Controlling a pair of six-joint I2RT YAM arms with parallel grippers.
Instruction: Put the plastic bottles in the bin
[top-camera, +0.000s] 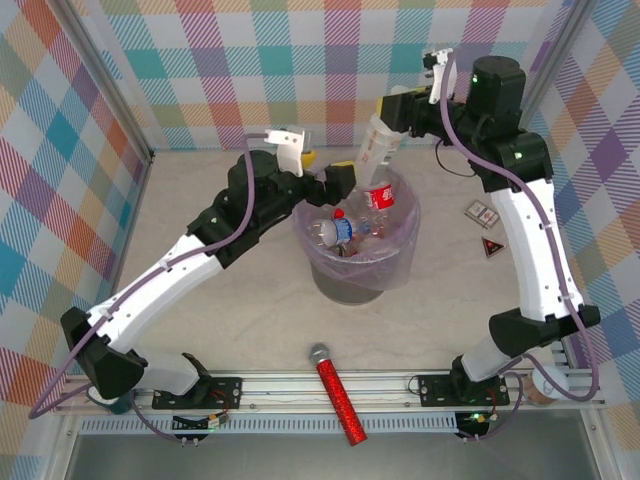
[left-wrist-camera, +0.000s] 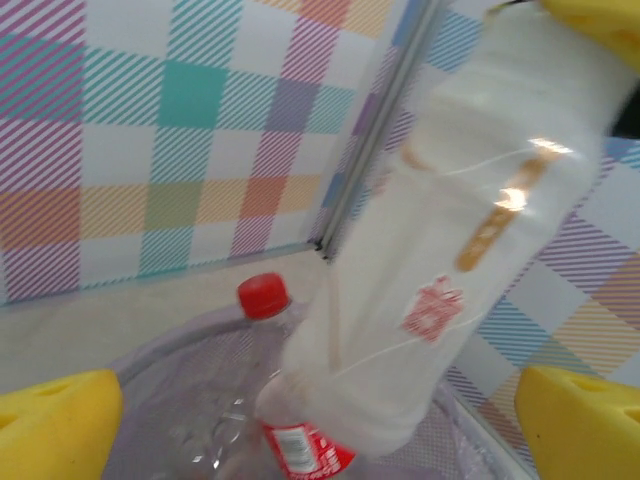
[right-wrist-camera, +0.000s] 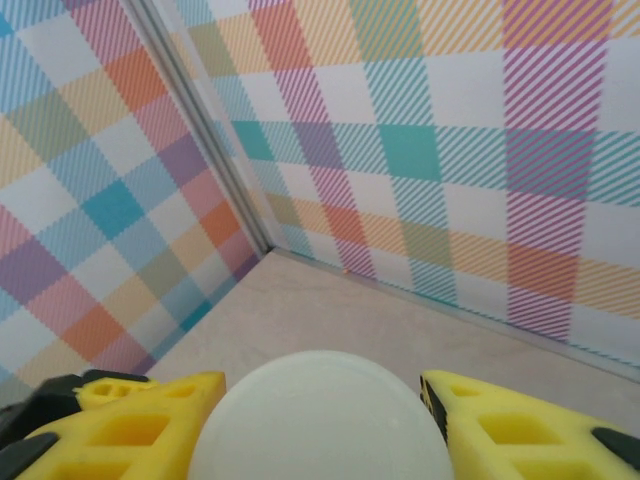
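Right gripper (top-camera: 392, 118) is clenched on a milky plastic bottle (top-camera: 378, 146), holding it tilted in the air above the 1 o'clock rim of the bin (top-camera: 352, 288). Left gripper (top-camera: 336, 181) stands released, its yellow fingers (left-wrist-camera: 55, 425) spread wide, at the bin's 11 o'clock edge. Grey, with a lavender liner, the bin sits mid-table and holds several bottles, a red-labelled bottle (top-camera: 378, 198) among them. At its 6 o'clock a red microphone (top-camera: 338, 396) lies across the near rail. Two small cards (top-camera: 482, 211) lie at 3 o'clock.

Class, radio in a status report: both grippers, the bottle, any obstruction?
Left gripper open at bin rim. Right gripper shut on pale bottle over bin. Other bottles piled below.
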